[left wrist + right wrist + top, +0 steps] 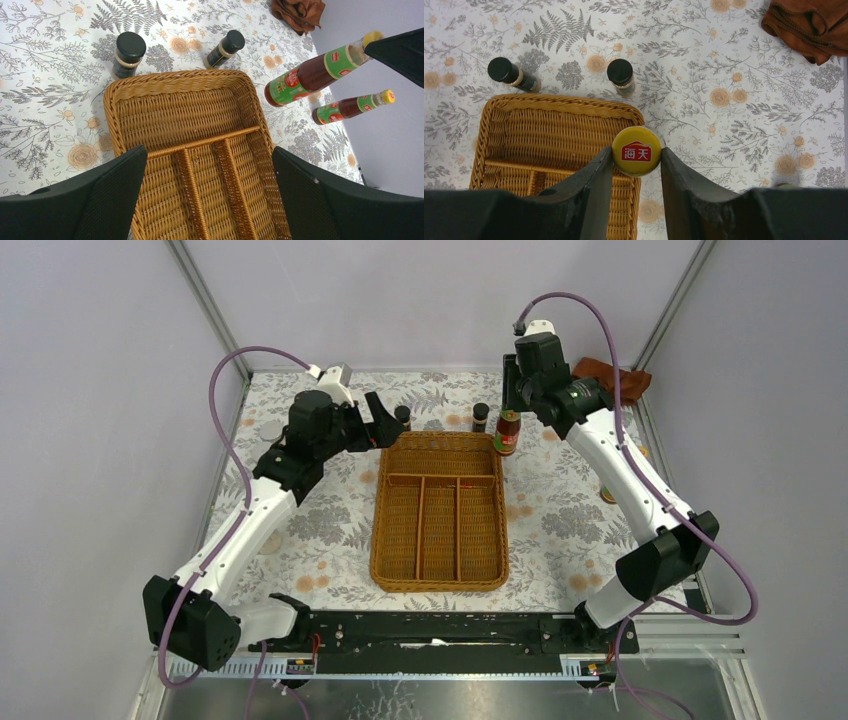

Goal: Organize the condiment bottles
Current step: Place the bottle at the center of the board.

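A red sauce bottle (307, 76) stands upright just outside the tray's (385, 540) far right corner, close to the rim. The right gripper (637, 156) pinches it by the yellow cap, one finger pressed against each side, the red logo on the cap facing up between them. Whether its base rests on the table (560, 520) or is lifted just clear, I cannot tell.

A second sauce bottle (352, 106) stands upright further right of the tray, apart from the first and touched by nothing.

Beyond the tray's far edge stand two more: a dark bottle (514, 76) just off the far left corner, and another dark bottle (621, 77) nearer the far right corner, both black-capped and close to the rim without touching it.

The left gripper (207, 150) hangs above the far left part of the tray with its fingers spread wide and nothing between them.

The tray has one wide compartment at the far end and three long ones nearer.

A rust-brown cloth (612, 375) lies crumpled well beyond the tray's far right corner, by the table's edge.
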### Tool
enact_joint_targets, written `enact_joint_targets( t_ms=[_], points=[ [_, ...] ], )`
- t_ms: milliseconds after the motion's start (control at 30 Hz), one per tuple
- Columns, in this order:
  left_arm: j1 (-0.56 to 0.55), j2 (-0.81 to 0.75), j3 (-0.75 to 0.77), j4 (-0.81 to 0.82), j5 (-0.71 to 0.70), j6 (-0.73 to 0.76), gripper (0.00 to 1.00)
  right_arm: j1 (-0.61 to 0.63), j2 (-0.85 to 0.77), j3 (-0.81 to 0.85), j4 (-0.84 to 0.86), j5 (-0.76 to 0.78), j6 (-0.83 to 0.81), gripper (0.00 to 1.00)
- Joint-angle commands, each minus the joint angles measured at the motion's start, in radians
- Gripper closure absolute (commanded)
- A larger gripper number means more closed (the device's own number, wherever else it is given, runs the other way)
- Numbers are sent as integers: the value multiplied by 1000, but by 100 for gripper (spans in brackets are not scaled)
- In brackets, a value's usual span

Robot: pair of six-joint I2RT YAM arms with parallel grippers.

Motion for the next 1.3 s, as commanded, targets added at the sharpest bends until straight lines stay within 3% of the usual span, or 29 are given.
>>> enact_joint_targets(
  t_ms=[0,433,867,1267],
  points=[
    [-6,-28,-23,19,-10,-21,2,13,-106,23,75,60,-13,100],
    [-6,-51,-48,10,4,-32,2,6,-173,-92,119,152,-25,100],
    [-6,-71,-51,-28,-9,-9,2,-147,-213,-306,288,50,33,100],
    [-5,-50,-39,-38,-14,9,2,-201,-172,-364,369,13,49,100]
  ],
)
